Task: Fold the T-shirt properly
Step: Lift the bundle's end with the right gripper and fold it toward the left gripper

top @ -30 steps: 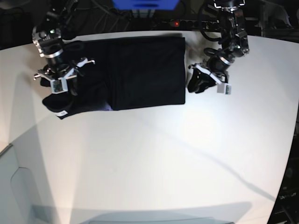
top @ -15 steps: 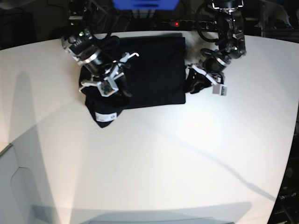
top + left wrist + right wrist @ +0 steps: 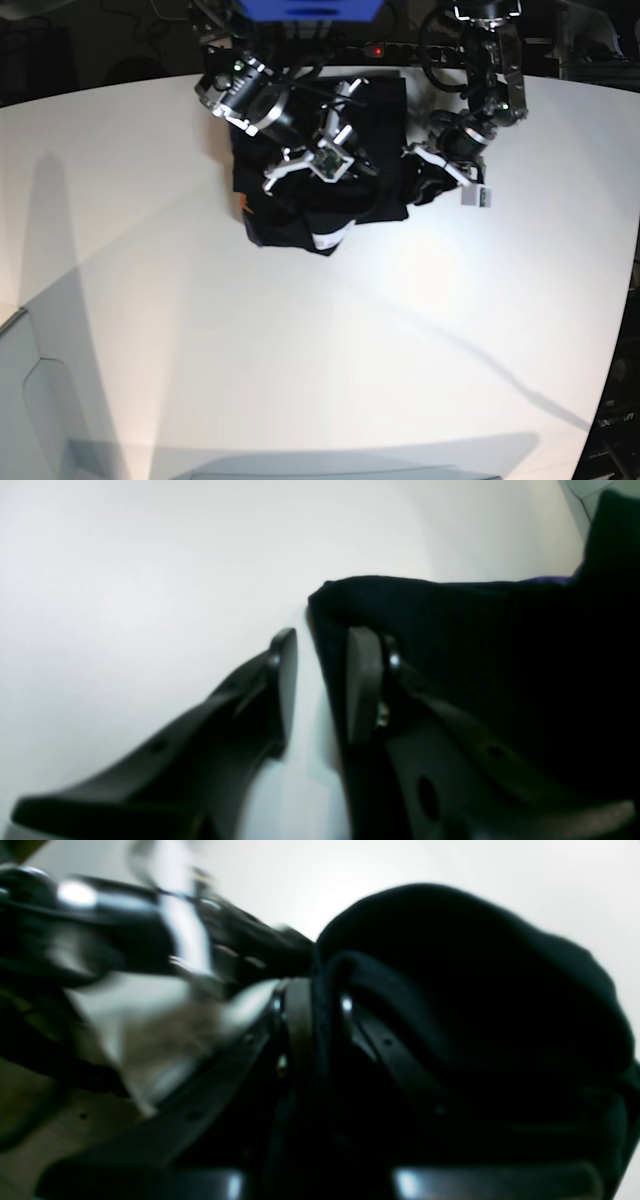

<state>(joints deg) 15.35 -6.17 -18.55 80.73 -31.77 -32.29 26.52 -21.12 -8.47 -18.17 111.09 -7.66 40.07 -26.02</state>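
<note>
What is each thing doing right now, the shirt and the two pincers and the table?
Black cloth T-shirt: partly folded, one side lifted over the rest, small white tag showing.
Right pincer: shut on a fold of the T-shirt, carrying it.
Left pincer: open, one finger above the T-shirt's edge, the other over the table.
White table: bare below the shirt, shadows across it.

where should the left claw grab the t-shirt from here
Judging by its pose: the folded edge of the T-shirt beside the left claw. That edge stands slightly proud of the table, so slide one finger under from the bare-table side and pinch all the layers.
</note>
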